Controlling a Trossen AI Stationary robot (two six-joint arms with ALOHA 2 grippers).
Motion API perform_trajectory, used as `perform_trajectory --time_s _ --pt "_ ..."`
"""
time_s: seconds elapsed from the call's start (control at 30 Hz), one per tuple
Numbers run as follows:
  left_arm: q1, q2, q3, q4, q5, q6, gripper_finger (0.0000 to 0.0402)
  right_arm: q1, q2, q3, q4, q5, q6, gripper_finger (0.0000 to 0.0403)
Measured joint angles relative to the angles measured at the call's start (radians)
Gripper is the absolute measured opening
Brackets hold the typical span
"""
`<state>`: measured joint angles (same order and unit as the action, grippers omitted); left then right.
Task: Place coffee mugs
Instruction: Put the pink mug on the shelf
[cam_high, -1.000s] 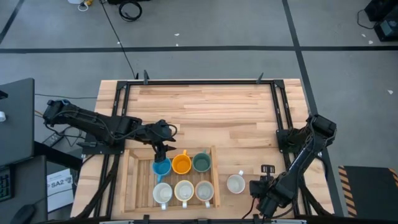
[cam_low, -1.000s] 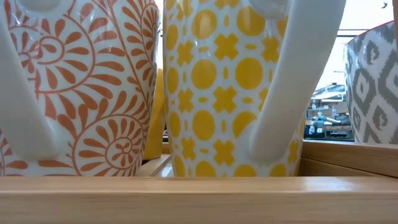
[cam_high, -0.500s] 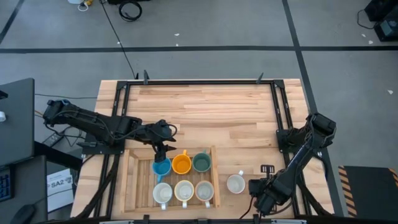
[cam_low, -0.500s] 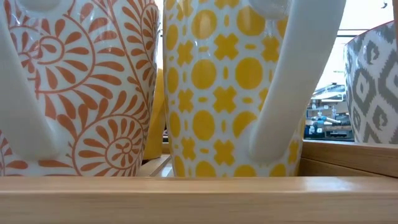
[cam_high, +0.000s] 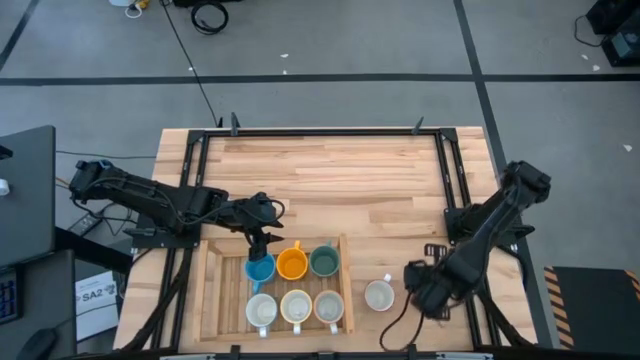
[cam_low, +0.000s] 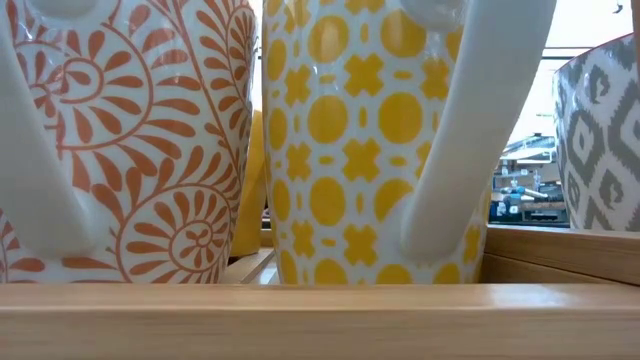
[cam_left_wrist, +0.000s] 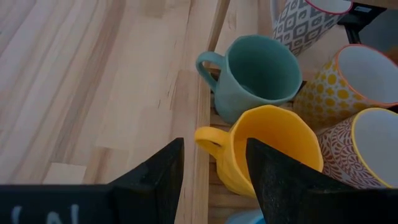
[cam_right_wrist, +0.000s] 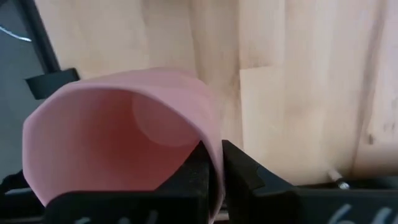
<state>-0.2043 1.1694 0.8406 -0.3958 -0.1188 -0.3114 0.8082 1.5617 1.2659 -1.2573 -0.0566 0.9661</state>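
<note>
A pale butcher-block wooden table (cam_high: 330, 180) framed by black rails is standing on a grey floor crossed by dark tape lines. The right gripper (cam_right_wrist: 214, 168) is now pinching the wall of a pink faceted ceramic mug (cam_right_wrist: 118, 130), its fingers nipped thin across the rim; a second ago that arm was lower at the table's near right corner, and it is now lifting and swinging inward, so one more mug is likely heading for the shallow wooden tray (cam_high: 205, 290). Just beside it a loose white mug (cam_high: 378, 295) is waiting outside the tray. The left gripper (cam_left_wrist: 214, 165) is hovering with jaws part open above the blue mug (cam_high: 259, 268), next to the orange mug (cam_high: 291, 263) and dark green mug (cam_high: 323, 261). Three patterned pale mugs (cam_high: 296, 308) are filling the near row.
</note>
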Motion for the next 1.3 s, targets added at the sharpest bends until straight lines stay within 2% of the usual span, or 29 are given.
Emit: perform_trajectory --time_s 0.23,0.43,0.67,0.87,1.07,1.3 --pt "0.0 0.0 0.0 0.004 0.0 0.0 0.018 -0.103 -0.165 0.001 -0.142 0.041 -0.053 0.0028" --pt "0.0 0.0 0.0 0.01 0.0 0.0 0.018 -0.253 -0.29 0.001 -0.21 0.165 -0.053 0.0031" --pt "0.0 0.0 0.0 0.032 0.0 0.0 0.018 -0.489 -0.358 0.002 -0.179 0.322 -0.053 0.0029" --pt "0.0 0.0 0.0 0.033 0.0 0.006 0.018 -0.693 -0.355 0.002 -0.051 0.401 -0.137 0.003" --pt "0.0 0.0 0.0 0.035 0.0 0.008 0.018 -0.872 -0.318 0.002 0.218 0.398 -0.31 0.003" --pt "0.0 0.0 0.0 0.034 0.0 0.008 0.018 -1.018 -0.207 0.002 0.544 0.227 -0.454 0.0029"
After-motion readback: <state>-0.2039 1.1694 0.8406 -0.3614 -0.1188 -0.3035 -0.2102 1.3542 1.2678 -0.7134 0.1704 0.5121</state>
